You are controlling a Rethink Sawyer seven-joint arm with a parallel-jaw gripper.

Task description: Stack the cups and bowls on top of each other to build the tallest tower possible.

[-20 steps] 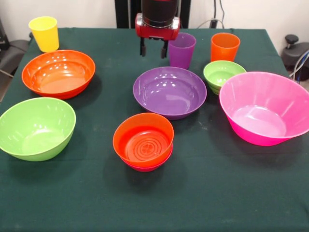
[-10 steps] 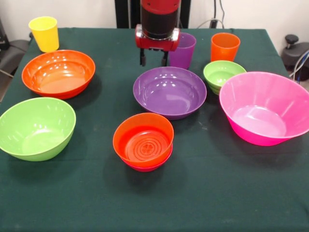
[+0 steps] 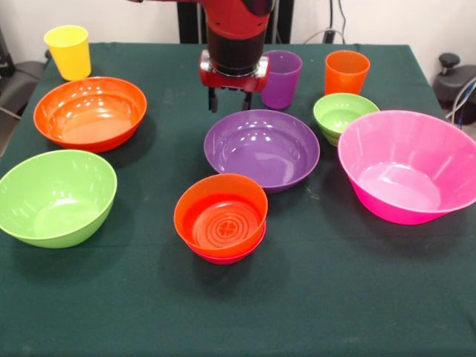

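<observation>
Right, your tool (image 3: 229, 100) hangs spread and empty at the far rim of the purple bowl (image 3: 262, 149), mid-bench, pushing the bowl toward the near edge. Your tower (image 3: 221, 217), orange bowl nested in red, waits toward the near edge.

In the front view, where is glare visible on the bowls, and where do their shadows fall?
Front view: white glare spots sit inside the purple bowl and the large orange bowl; soft shadows fall on the green cloth beside the bowls, mostly to their right.
</observation>
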